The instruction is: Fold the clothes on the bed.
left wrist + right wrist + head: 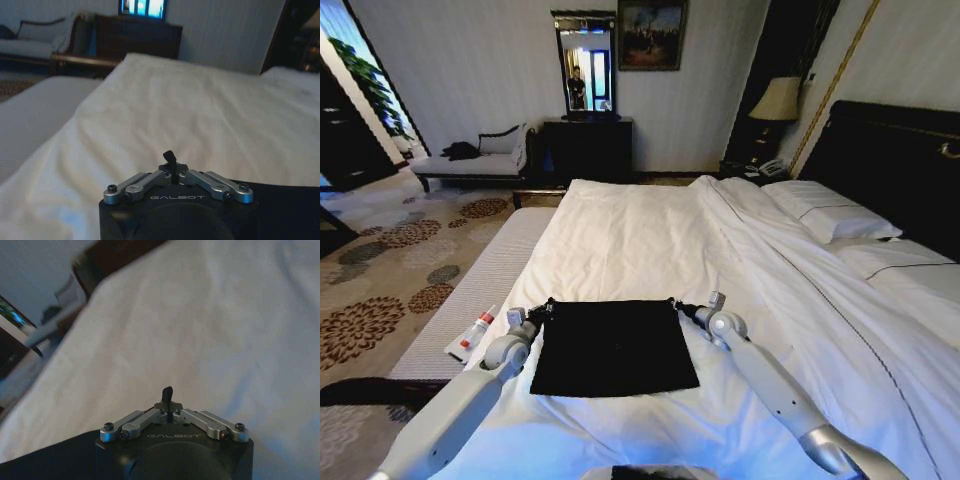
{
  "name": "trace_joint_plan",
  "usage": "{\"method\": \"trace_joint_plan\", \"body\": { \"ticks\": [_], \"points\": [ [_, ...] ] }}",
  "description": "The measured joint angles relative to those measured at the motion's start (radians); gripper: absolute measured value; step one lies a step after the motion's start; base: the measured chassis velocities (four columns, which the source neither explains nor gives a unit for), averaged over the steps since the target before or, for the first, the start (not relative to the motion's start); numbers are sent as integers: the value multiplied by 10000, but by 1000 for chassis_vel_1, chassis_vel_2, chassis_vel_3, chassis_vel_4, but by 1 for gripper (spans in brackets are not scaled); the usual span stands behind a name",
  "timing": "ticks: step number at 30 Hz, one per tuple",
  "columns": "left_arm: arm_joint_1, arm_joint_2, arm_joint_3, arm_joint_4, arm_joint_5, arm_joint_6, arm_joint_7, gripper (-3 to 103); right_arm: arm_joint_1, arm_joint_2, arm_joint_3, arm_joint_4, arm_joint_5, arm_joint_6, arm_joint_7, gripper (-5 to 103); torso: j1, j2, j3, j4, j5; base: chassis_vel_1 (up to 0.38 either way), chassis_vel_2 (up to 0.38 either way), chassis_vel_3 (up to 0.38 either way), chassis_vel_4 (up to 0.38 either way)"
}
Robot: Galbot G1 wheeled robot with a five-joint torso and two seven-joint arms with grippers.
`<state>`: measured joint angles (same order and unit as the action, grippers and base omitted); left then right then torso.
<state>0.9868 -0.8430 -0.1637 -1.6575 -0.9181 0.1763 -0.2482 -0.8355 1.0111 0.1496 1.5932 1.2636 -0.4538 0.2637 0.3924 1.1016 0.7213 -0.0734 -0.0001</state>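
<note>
Both end effectors, left (542,310) and right (684,307), clenched on far corners of folded shirt (612,347), lying flat at bed's (650,240) near end; risk: uneven pull skews fold, thin fabric slips free.

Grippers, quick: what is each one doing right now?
Left gripper: closed, pinching the far left corner of the folded black fabric T-shirt.
Right gripper: closed, pinching the T-shirt's far right corner.
</note>
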Motion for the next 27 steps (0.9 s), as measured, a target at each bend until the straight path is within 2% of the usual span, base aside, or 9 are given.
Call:
{"method": "trace_joint_plan", "body": {
  "ticks": [6,8,13,16,20,27],
  "points": [
    [-47,428,-391,-998,-184,-147,-151,1,-233,-478,657,1741,343,153,701,0,-1,0,0,0,0,0,0,0,0],
    [-164,694,-605,-1638,-451,-199,-318,1,-325,-761,1001,2619,739,203,1138,0,0,0,-1,2,1,0,0,0,0],
    [-375,1021,-812,-2392,-946,-200,-558,1,-478,-1157,1384,3673,1061,250,1586,0,-1,0,0,-2,2,0,0,0,0],
    [-479,1477,-1175,-3226,-1396,-201,-710,1,-582,-1661,1958,5061,1521,270,2068,0,-1,0,-1,1,1,0,0,0,0],
    [-291,1753,-1522,-3788,-1448,-151,-855,1,-619,-2120,2511,5913,1984,269,2303,0,-2,2,-2,0,1,0,0,0,0],
    [369,1873,-2226,-4498,-1270,-107,-890,1,-928,-2489,3046,6605,2243,256,2619,0,0,2,-1,0,0,0,0,0,0]
  ]
}}
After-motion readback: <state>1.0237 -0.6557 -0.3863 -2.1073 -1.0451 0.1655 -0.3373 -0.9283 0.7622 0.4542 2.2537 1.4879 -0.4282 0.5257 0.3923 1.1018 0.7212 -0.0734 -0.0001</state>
